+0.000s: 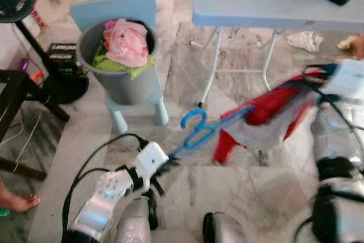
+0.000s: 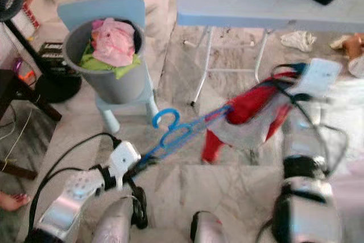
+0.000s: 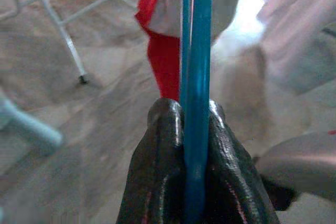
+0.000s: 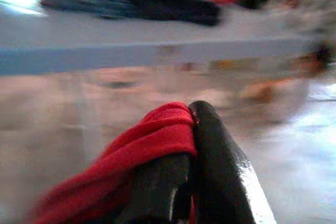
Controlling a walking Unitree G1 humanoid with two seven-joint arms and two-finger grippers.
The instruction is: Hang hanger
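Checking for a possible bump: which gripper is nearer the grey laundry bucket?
Left. The left gripper, shut on the blue hanger, sits just in front of the bucket. The right gripper, pinching the red garment, is far across by the table.

We saw a smooth blue plastic hanger [image 1: 196, 132], soft red and grey cloth garment [image 1: 267, 115], glossy black tool fingers [image 3: 157, 166], a polished marble-like floor [image 1: 227, 192], and a matt grey plastic bucket [image 1: 128, 86].
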